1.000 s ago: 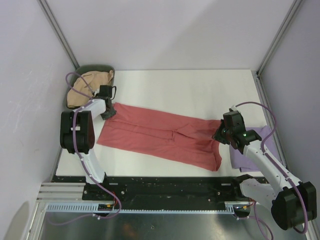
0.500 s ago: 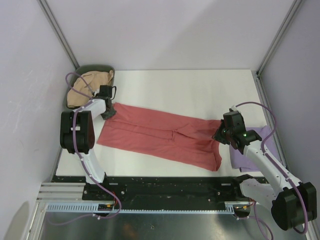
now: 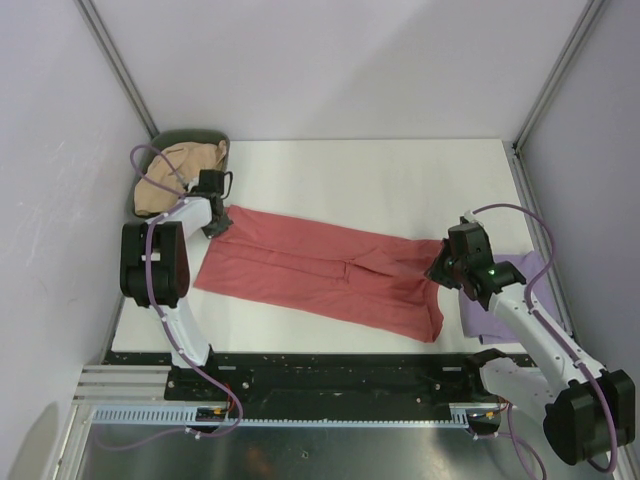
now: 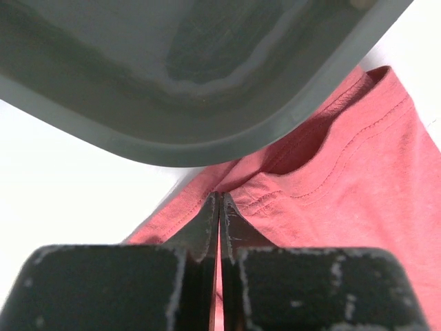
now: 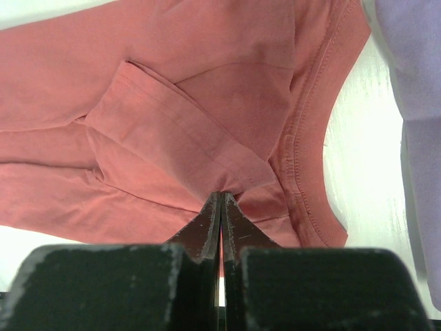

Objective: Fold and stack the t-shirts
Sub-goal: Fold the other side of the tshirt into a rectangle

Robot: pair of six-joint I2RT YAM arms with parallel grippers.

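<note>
The salmon-red t-shirt [image 3: 320, 268] lies folded into a long strip across the table, running from upper left to lower right. My left gripper [image 3: 214, 226] is shut on its upper-left corner [image 4: 289, 200], close to the bin. My right gripper [image 3: 440, 268] is shut on the shirt's collar end [image 5: 227, 131]. The pale lavender t-shirt [image 3: 510, 300] lies folded at the right edge, partly under my right arm, and shows in the right wrist view [image 5: 417, 103]. The tan-beige t-shirt [image 3: 178, 172] lies crumpled in the bin.
The dark green oval bin [image 3: 190, 138] stands at the back left corner; its rim [image 4: 207, 148] hangs right above my left fingers. Grey walls enclose the white table [image 3: 400, 185] on three sides. A black rail runs along the near edge.
</note>
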